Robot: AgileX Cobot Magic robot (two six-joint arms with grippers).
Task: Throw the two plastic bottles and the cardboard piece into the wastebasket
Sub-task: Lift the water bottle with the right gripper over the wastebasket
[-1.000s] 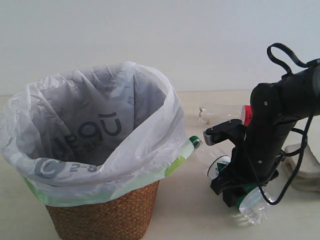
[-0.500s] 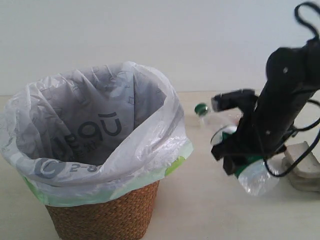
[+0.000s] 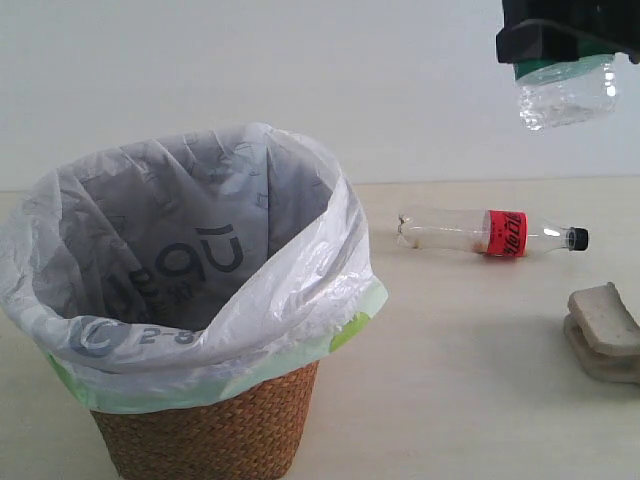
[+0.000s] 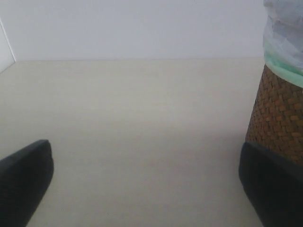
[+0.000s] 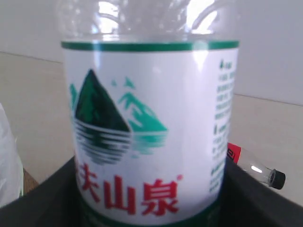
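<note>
Right fingers (image 5: 42, 201) clamp the green bottle (image 3: 565, 95) aloft, left fingers (image 4: 23, 179) spread bare; red bottle (image 3: 490, 232) and cardboard (image 3: 603, 330) await on the worktop (image 3: 450, 400), basket (image 3: 210, 440) seemingly empty.

Plain white wall (image 3: 300, 70), pale beige tabletop (image 3: 450, 380)

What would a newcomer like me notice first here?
The big wicker wastebasket with its white bag fills the left foreground. High at the upper right, the right gripper holds a green-labelled bottle in the air, while a red-labelled bottle lies on the table and a cardboard piece sits at the right edge.
</note>
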